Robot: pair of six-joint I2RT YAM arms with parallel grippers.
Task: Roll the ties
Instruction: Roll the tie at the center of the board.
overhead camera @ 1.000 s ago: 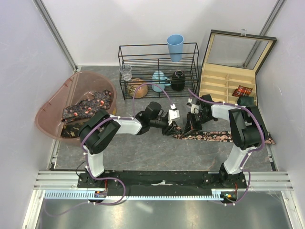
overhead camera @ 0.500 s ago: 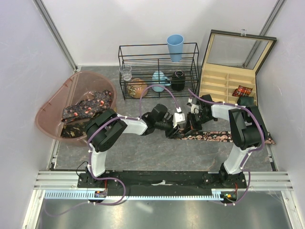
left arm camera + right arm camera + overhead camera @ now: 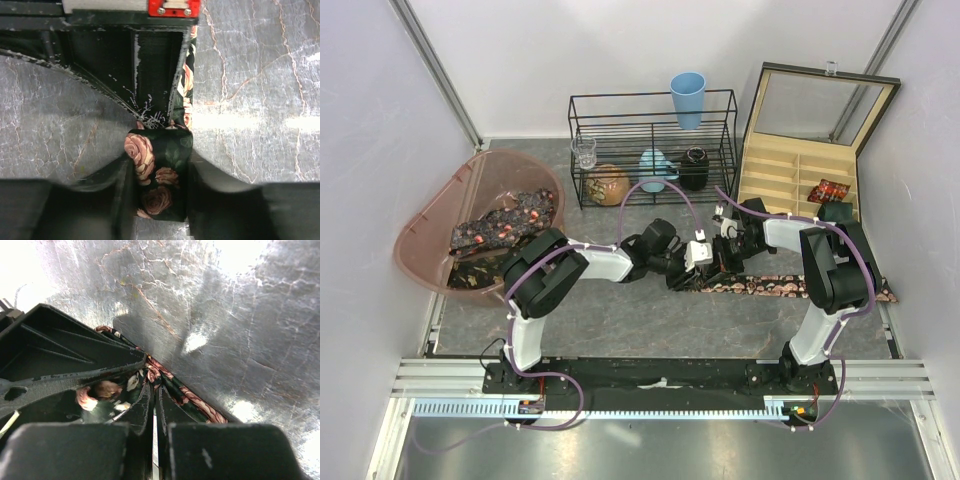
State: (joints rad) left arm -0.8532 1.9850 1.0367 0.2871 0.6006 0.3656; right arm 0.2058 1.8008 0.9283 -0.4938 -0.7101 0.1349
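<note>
Here the left hand (image 3: pixel 158 172) clamps the coiled end of the floral tie (image 3: pixel 156 200) between its fingers. The right hand (image 3: pixel 152 397) is pressed together, the tie's flat length at its tips.

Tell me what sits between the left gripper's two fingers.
The tie's rolled end, a floral coil, sits between the left gripper's fingers, which press it from both sides. The left wrist view shows this.

Left arm (image 3: pixel 595 262) and right arm (image 3: pixel 782 234): white links, black joints; purple cables (image 3: pixel 655 184) loop along each; black ribbed fingers (image 3: pixel 65 355); red plate (image 3: pixel 173 7) bears two screws.
</note>
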